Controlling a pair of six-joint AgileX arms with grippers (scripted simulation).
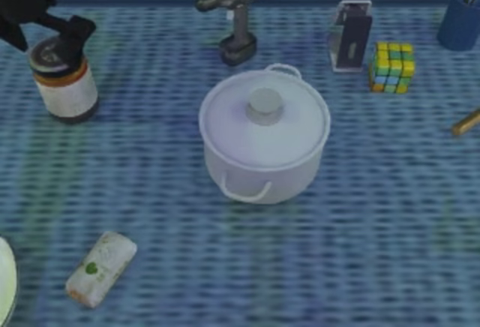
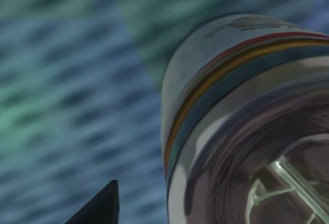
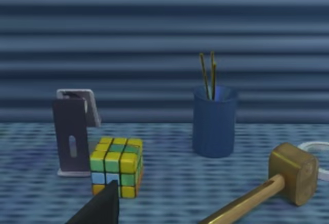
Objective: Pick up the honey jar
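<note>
Honey jar (image 2: pixel 231 111) is filling the left wrist view — standing at the desk's (image 1: pixel 375 252) far-left corner. Left gripper (image 1: pixel 66 36) is hovering at its lid — jaw state: cannot tell.

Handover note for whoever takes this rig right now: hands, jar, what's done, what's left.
Left hand: at the table's far left, down at the honey jar, a finger over the lid's edge. It is not yet closed on the jar.
Right hand: out of the top view; its wrist camera faces the far right corner with the colour cube and blue cup.
Jar: upright on the table, left of the white pot.
Under way: approach. Left: grip the jar, then lift.
</note>
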